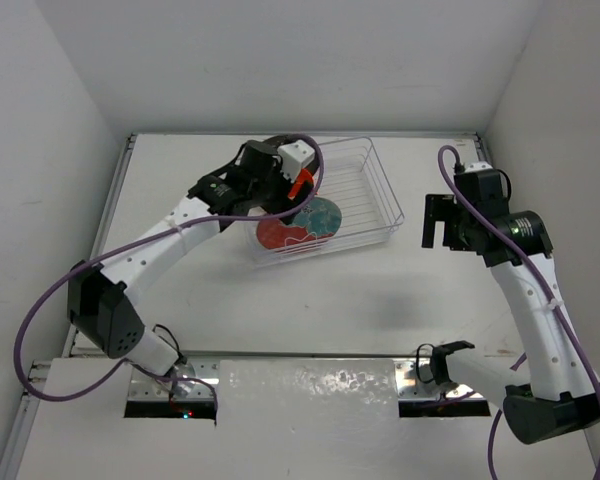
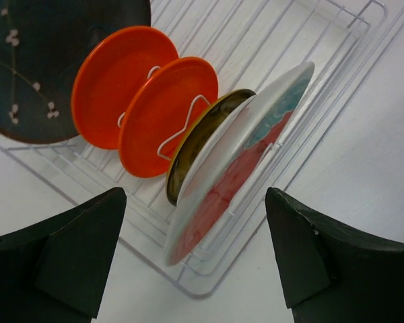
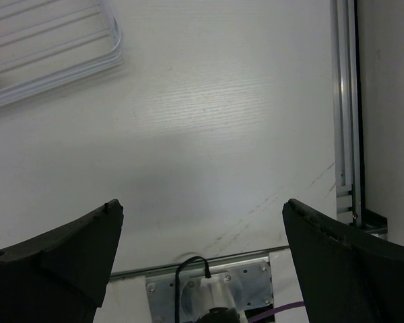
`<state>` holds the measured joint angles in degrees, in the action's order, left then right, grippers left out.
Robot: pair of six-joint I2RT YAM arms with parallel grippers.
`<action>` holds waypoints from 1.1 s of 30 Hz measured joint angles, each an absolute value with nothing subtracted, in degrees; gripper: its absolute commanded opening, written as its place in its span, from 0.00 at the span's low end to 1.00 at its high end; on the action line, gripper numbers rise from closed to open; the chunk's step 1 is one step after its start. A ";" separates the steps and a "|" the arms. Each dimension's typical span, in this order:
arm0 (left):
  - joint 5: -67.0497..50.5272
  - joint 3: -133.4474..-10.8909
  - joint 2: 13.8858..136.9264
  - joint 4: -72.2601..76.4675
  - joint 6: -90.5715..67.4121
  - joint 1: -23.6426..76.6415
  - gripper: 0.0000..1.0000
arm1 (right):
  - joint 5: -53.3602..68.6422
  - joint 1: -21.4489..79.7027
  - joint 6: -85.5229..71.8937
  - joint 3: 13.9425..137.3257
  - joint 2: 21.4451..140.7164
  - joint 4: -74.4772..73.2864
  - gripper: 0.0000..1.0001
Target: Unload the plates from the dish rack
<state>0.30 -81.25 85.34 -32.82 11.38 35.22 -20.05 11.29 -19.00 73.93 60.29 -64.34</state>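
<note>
The clear wire dish rack (image 1: 365,185) sits at the table's back centre. In the left wrist view the rack (image 2: 310,40) holds plates standing on edge in a row: a dark grey plate (image 2: 47,67), two orange plates (image 2: 118,81) (image 2: 165,121), a yellow-brown plate (image 2: 202,138) and a large red and teal plate (image 2: 242,161). The red and teal plate (image 1: 302,226) leans at the rack's near-left end. My left gripper (image 2: 195,196) is open and empty just above the red plate's near rim, touching nothing. My right gripper (image 3: 202,205) is open and empty over bare table, right of the rack (image 3: 47,60).
White enclosure walls close in the table on the left, back and right. An aluminium rail (image 3: 343,101) runs along the right edge. The arm bases and a metal mounting plate (image 3: 209,286) sit at the near edge.
</note>
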 measured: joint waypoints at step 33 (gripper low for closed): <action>6.70 -91.37 91.07 -38.48 19.53 37.12 0.00 | -11.73 11.27 -23.81 72.40 61.98 -59.07 0.99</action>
